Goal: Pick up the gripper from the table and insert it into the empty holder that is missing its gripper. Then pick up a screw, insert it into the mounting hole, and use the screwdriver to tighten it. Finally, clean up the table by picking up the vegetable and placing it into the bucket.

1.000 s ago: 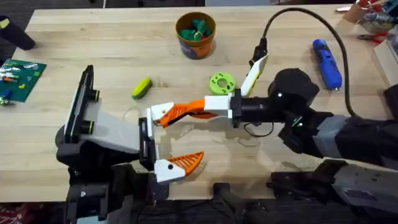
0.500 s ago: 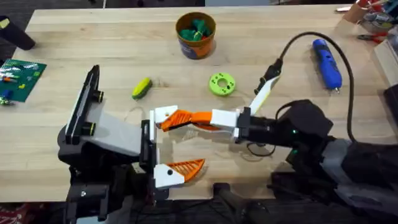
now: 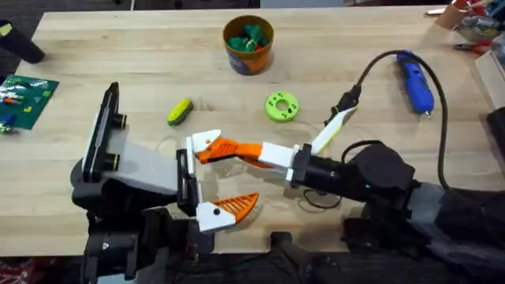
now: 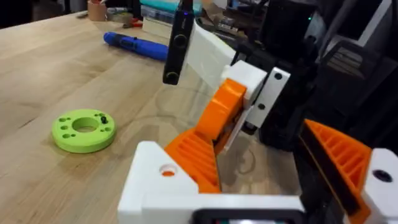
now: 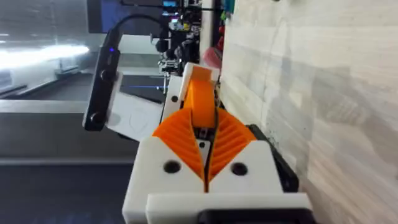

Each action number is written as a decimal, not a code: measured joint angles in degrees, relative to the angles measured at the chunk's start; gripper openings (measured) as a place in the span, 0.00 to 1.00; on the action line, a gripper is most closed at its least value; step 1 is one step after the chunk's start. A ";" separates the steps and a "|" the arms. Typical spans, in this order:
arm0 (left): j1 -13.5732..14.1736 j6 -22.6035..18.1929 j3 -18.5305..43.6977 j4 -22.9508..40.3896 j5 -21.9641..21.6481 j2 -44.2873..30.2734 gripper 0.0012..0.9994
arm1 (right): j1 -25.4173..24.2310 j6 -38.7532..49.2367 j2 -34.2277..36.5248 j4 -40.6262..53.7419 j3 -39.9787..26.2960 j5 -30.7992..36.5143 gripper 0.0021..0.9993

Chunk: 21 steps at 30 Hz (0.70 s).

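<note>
The loose gripper [image 3: 207, 143], a white block with an orange wedge, sits at the far end of the holder [image 3: 186, 177], the black crossbar of my left arm. My right gripper [image 3: 229, 149] is shut on its orange wedge [image 5: 200, 99]. In the left wrist view the white block [image 4: 163, 180] lies against the crossbar, with the mounted ribbed finger [image 4: 345, 163] well apart from it. My left gripper [image 3: 237, 175] stands open. The blue screwdriver [image 3: 414, 79] lies at the far right. The yellow-green vegetable [image 3: 180, 111] lies left of centre. The bucket [image 3: 248, 45] stands at the back.
A lime-green ring [image 3: 282, 106] lies beside the right arm's cable, with a small dark bit on it [image 4: 102, 118] that may be a screw. A green circuit board [image 3: 24, 99] sits at the left edge. Clutter lines the back right corner [image 3: 473, 24].
The right arm's wrist and body have swung toward the near edge, so its jaws now slant up to the loose gripper. The piece itself has stayed at the crossbar's far end.
</note>
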<state>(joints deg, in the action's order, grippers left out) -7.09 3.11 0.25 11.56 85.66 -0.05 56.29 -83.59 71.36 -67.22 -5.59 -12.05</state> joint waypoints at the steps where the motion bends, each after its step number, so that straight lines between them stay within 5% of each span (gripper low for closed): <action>1: -0.13 -0.01 -0.02 -0.07 -0.38 0.00 0.99 | 0.00 0.32 -0.16 1.08 -0.56 0.34 0.02; 21: -0.55 0.22 -0.02 -0.25 -1.05 0.02 0.99 | -3.04 2.65 -0.38 9.14 -5.48 1.09 0.02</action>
<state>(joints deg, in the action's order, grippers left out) -7.64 3.33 0.23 11.31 84.62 -0.04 53.25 -80.94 70.98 -58.08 -11.07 -10.97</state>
